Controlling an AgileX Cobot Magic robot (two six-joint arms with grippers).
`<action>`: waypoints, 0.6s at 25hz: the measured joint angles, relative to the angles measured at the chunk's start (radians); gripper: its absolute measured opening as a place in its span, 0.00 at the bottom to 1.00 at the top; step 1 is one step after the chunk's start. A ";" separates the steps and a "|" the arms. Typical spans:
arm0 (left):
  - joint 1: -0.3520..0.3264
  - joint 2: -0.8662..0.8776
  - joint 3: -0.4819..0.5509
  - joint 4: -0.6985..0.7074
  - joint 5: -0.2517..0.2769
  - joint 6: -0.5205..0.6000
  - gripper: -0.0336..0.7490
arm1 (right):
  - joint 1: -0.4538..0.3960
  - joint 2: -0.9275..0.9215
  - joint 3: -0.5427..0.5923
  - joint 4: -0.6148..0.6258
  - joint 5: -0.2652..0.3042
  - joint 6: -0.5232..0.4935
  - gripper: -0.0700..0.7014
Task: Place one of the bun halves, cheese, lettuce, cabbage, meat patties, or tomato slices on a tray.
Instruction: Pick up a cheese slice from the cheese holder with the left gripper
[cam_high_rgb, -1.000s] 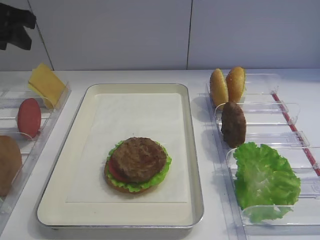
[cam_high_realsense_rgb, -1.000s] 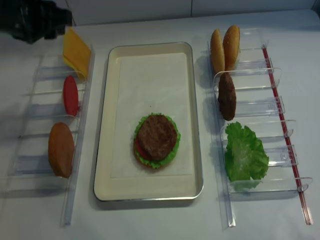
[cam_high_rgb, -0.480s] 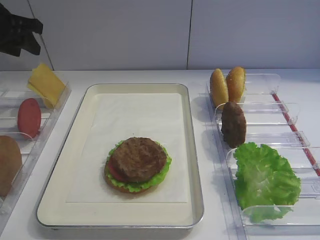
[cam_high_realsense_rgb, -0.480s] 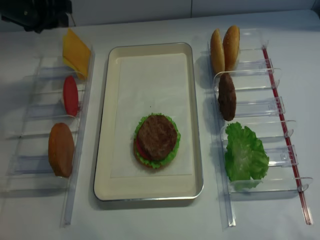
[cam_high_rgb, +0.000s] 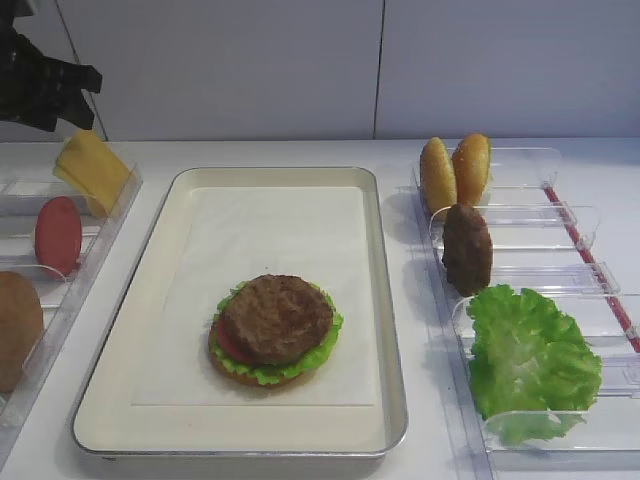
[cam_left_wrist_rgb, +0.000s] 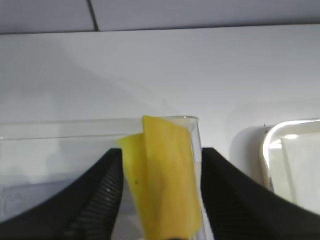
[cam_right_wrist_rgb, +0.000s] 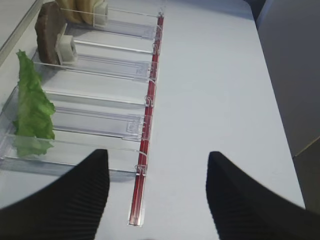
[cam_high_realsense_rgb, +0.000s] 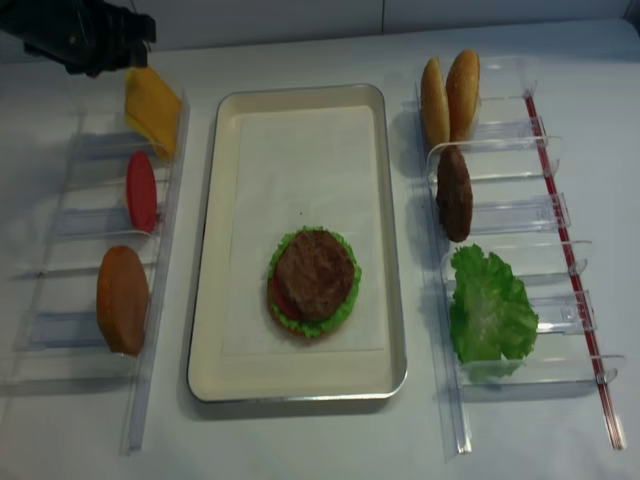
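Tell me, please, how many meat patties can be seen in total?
2. One meat patty lies on top of the stack on the tray; the other patty stands on edge in the right-side bin. More could be hidden.

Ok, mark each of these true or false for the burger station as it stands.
1. The patty tops the stack on the tray. True.
2. The left tool is shut on the cheese. False: its jaws stand open on either side of the slice, not clamped.
3. The lettuce in the right-hand bins lies nearer the front than the spare patty. True.
4. A cheese slice already lies on the stack. False: the only cheese is in the far left bin.
5. The right tool holds a bun half. False: it is open, with nothing between its jaws.
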 joint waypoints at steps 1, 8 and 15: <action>0.000 0.007 0.000 -0.006 -0.004 0.003 0.49 | 0.000 0.000 0.000 0.000 0.000 0.000 0.67; -0.002 0.044 -0.005 -0.075 -0.021 0.078 0.49 | 0.000 0.000 0.000 0.000 0.000 0.000 0.67; -0.009 0.056 -0.005 -0.080 -0.034 0.086 0.44 | 0.000 0.000 0.000 0.000 0.000 -0.002 0.67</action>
